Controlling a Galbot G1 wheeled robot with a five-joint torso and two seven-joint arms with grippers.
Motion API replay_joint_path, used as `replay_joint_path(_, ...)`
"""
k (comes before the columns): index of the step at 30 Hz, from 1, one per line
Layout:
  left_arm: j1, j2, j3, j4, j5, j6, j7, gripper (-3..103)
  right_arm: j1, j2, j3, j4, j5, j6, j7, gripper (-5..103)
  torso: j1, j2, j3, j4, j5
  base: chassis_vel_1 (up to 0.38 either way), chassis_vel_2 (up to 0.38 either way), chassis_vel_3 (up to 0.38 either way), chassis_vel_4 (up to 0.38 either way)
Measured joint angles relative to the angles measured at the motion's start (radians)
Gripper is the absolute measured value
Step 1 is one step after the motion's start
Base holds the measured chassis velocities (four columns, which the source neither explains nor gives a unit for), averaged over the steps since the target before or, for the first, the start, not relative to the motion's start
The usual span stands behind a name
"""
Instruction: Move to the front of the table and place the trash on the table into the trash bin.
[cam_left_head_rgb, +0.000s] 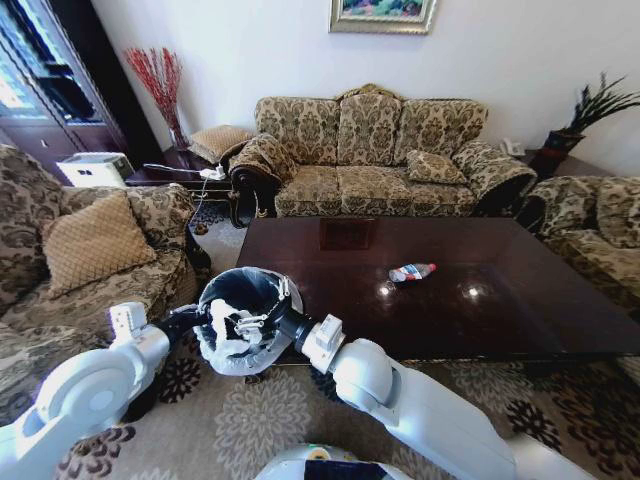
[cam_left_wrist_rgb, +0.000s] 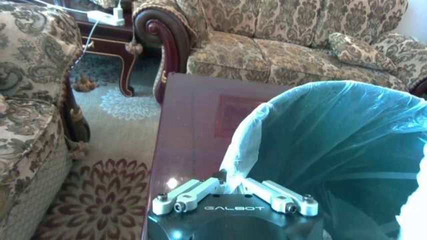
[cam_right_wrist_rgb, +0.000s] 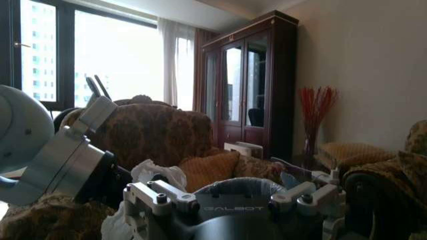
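Observation:
The trash bin (cam_left_head_rgb: 238, 292), dark with a whitish bag over its rim, hangs just off the near left corner of the dark glossy table (cam_left_head_rgb: 340, 300). My left gripper (cam_left_head_rgb: 199, 320) is shut on the bin's left rim; the left wrist view shows its fingers (cam_left_wrist_rgb: 230, 184) pinching the bag edge (cam_left_wrist_rgb: 248, 131). My right gripper (cam_left_head_rgb: 254, 322) is over the bin's mouth, open, with nothing between its fingers. A piece of trash, a crushed clear bottle (cam_left_head_rgb: 411, 271) with a red-blue label, lies on the table's middle, well away from both grippers.
A patterned sofa (cam_left_head_rgb: 380, 150) stands behind the table. Armchairs flank it on the left (cam_left_head_rgb: 90, 250) and right (cam_left_head_rgb: 600, 240). A dark side table (cam_left_head_rgb: 185, 172) with a power strip sits at the back left. Patterned carpet (cam_left_head_rgb: 240, 420) lies underfoot.

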Motion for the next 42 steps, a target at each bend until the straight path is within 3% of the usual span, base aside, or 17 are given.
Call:
replay_joint_path(9,-0.001,-0.003,0.0,0.0,0.0,-0.001,0.002,0,-0.002,-0.002,0.004,-0.006,-0.018,0.014,0.0,100,-0.001,0.0,0.0,0.0003,0.0,0.064,-0.067,-0.075,0.076)
replay_joint_path(16,0.002,-0.001,0.006,0.001,-0.002,-0.001,0.003,0,-0.016,-0.006,0.033,-0.048,-0.228,0.081,0.0,100,-0.003,0.001,-0.001,0.0007,-0.0005,0.106,-0.079,-0.09,0.087)
replay_joint_path(21,0.002,0.004,0.006,0.001,-0.006,-0.001,0.003,0,-0.014,0.0,0.017,-0.049,-0.206,0.075,0.0,100,-0.001,0.0,0.0,0.0004,0.0,0.011,-0.003,-0.003,0.009)
replay_joint_path(22,0.002,0.004,0.006,0.002,-0.007,-0.002,0.003,0,-0.012,0.0,-0.002,-0.023,-0.142,0.039,0.0,100,0.0,0.0,0.0,0.0001,0.0001,0.0,0.0,0.0,0.0)
replay_joint_path(24,0.004,0.003,0.006,0.004,-0.007,-0.002,0.003,0,0.0,-0.004,-0.036,0.074,0.079,-0.093,0.0,100,0.0,0.0,0.0,-0.0002,0.0003,-0.029,-0.004,0.006,-0.006)
replay_joint_path(25,0.004,0.003,0.006,0.004,-0.007,-0.002,0.003,0,0.0,-0.004,-0.036,0.074,0.079,-0.093,0.0,100,0.0,0.0,0.0,-0.0002,0.0003,-0.058,-0.008,0.011,-0.012)
replay_joint_path(28,0.005,-0.006,0.015,0.009,-0.007,-0.002,0.003,0,0.048,-0.007,-0.014,0.216,0.486,-0.253,0.0,100,-0.002,0.0,-0.001,0.0005,0.0,0.0,0.0,0.0,0.0)
replay_joint_path(31,0.004,-0.009,0.023,0.013,-0.006,-0.002,0.003,0,0.062,-0.03,0.02,0.232,0.568,-0.274,0.0,100,-0.002,0.001,-0.001,0.0009,-0.0003,0.0,0.0,0.0,0.0)
replay_joint_path(33,0.001,-0.01,0.029,0.016,-0.005,-0.002,0.003,0,0.062,-0.053,0.036,0.228,0.565,-0.275,0.0,100,-0.002,0.0,-0.001,0.0009,-0.0004,0.0,0.0,0.0,0.0)
replay_joint_path(35,-0.007,-0.014,0.042,0.022,-0.005,-0.002,0.004,0,0.048,-0.095,0.051,0.215,0.492,-0.255,0.0,100,-0.002,0.0,-0.001,0.0002,-0.0004,0.0,0.0,0.0,0.0)
replay_joint_path(40,-0.008,-0.02,0.055,0.026,-0.003,-0.003,0.005,0,0.021,-0.104,0.063,0.209,0.41,-0.24,0.0,100,-0.001,0.0,0.0,-0.0001,0.0005,0.0,0.0,0.0,0.0)
replay_joint_path(41,-0.004,-0.024,0.055,0.025,-0.002,-0.003,0.005,0,0.006,-0.109,0.075,0.185,0.278,-0.209,0.0,100,-0.001,0.0,0.0,0.0,0.0005,0.0,0.0,0.0,0.0)
replay_joint_path(42,-0.002,-0.026,0.055,0.025,-0.002,-0.003,0.005,0,0.001,-0.113,0.086,0.167,0.206,-0.188,0.0,100,-0.002,0.0,-0.001,0.0002,0.0003,0.0,0.0,0.0,0.0)
